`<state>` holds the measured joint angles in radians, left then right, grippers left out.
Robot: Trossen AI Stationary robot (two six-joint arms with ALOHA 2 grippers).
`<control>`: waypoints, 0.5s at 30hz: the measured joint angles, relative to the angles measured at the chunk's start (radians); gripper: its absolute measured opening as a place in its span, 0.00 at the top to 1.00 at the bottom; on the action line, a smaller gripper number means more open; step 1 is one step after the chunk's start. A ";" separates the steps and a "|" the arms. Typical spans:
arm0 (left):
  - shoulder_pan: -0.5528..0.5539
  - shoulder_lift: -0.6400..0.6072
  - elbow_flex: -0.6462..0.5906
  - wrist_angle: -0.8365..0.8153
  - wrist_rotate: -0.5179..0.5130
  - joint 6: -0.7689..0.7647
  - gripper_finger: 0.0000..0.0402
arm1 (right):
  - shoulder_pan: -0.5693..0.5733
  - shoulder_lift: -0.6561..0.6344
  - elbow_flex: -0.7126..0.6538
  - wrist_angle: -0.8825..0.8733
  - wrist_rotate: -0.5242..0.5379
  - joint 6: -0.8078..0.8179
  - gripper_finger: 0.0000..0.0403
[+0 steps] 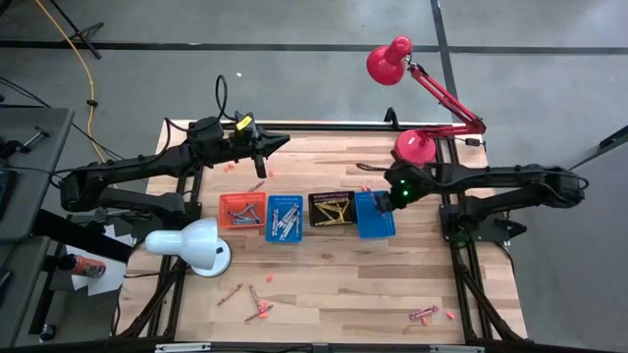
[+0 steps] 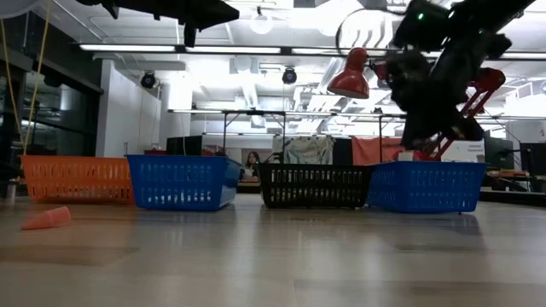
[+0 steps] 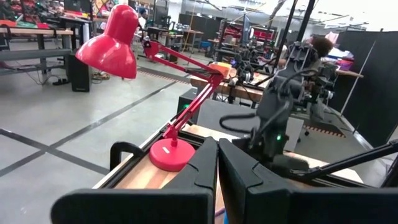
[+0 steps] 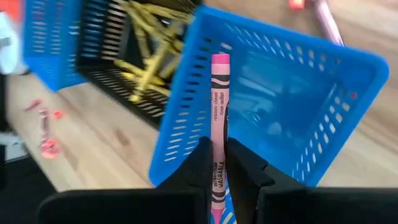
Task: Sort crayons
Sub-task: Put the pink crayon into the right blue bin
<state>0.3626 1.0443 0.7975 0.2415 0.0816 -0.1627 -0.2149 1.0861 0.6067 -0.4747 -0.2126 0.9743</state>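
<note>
The tabletop [image 1: 334, 284] is pale wooden planks. Four baskets stand on it in a row: an orange basket [image 1: 241, 210], a blue basket [image 1: 285, 218], a black basket [image 1: 333, 208] and a second blue basket [image 1: 375, 216], the last directly under the right claw [image 1: 385, 196]. Past that claw, at the far edge, sits the red lamp base [image 1: 414, 147]. A white lamp [image 1: 191, 245] stands at the left edge, well away from it. Loose crayons [image 1: 257, 306] lie toward the near edge, more crayons [image 1: 424, 314] at the near right corner, and a few pink bits [image 1: 257, 184] just below the left claw [image 1: 280, 144].
</note>
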 joint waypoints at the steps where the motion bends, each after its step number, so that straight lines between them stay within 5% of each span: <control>1: 0.000 0.000 0.000 -0.002 0.000 0.000 0.99 | 0.004 0.022 0.000 0.002 0.000 0.020 0.93; 7: 0.000 0.000 0.000 -0.013 0.000 0.000 0.99 | 0.009 0.125 0.000 0.000 -0.005 0.125 0.88; 15: 0.000 0.000 0.000 -0.013 0.000 0.000 0.99 | 0.007 0.116 0.000 0.055 -0.006 0.065 0.76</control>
<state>0.3622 1.0447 0.7975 0.2287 0.0814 -0.1631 -0.2083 1.2021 0.6067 -0.4199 -0.2184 1.0395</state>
